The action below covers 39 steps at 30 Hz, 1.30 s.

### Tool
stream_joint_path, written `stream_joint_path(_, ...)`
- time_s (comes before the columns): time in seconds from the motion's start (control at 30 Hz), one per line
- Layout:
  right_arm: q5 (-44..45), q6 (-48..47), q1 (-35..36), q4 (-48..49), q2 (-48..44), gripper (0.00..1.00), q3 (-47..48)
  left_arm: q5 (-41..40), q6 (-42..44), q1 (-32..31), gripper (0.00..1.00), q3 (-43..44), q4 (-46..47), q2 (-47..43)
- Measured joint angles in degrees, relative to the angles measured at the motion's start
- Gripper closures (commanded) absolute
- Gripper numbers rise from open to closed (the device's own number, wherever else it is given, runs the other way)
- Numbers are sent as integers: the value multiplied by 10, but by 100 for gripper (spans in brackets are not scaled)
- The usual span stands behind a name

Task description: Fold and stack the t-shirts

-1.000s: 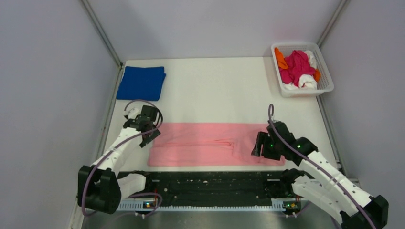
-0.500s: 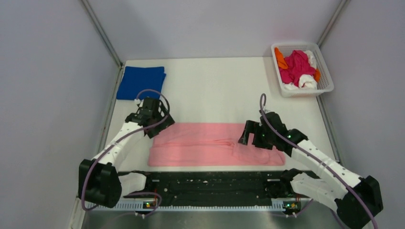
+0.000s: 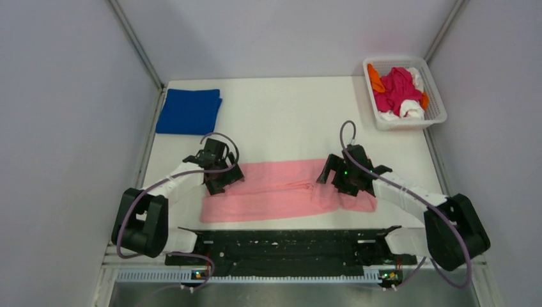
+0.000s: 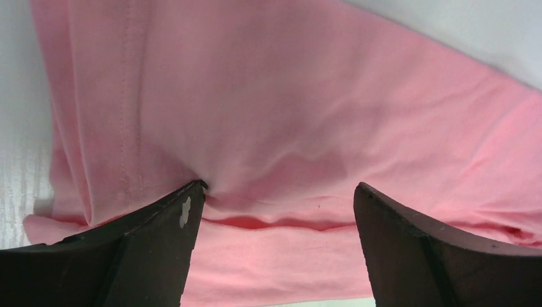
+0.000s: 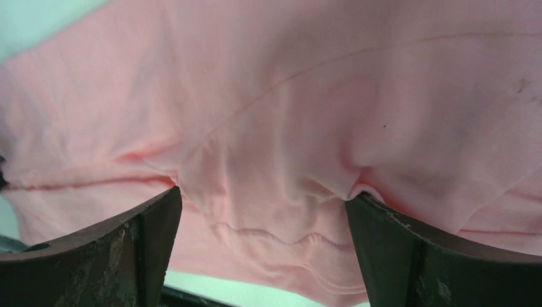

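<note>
Left gripper (image 4: 278,192) and right gripper (image 5: 262,195) have swung inward, both wide open, on pink t-shirt (image 3: 275,185)

The left arm (image 3: 169,185) and right arm (image 3: 409,190) are built of white links joined by black joint housings. A purple cable (image 3: 219,133) is looped at each wrist. The left gripper (image 4: 281,185) and right gripper (image 5: 262,193) are each fitted with 2 dark, wedge-shaped fingers (image 4: 147,249), scuffed and chipped pale in places.
</note>
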Motion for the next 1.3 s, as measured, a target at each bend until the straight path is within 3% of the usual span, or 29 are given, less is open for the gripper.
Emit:
stream_joint_path(0.13,-9,-23,-49,62,100,1,66,1,-17,-21,9,-14,22,-14)
stream_joint_path(0.33,-13,-95,-104,125,296,1,247,15,-90,-80,8,-52,53,-54)
stream_joint_path(0.5,-60,-159,-116,118,488,1,492,19,-174,-140,8,-85,123,-71)
stream_joint_path(0.73,-163,-184,-113,81,683,1,782,14,-239,-252,8,-29,190,25)
stream_joint_path(0.97,-238,-158,-86,59,880,1,1094,52,-259,-310,8,52,256,140)
stream_joint_path(1.17,-237,-160,-63,64,894,1,1118,50,-238,-346,7,100,233,171)
stream_joint_path(1.3,-220,-187,-62,37,844,1,1066,33,-207,-356,7,121,191,162)
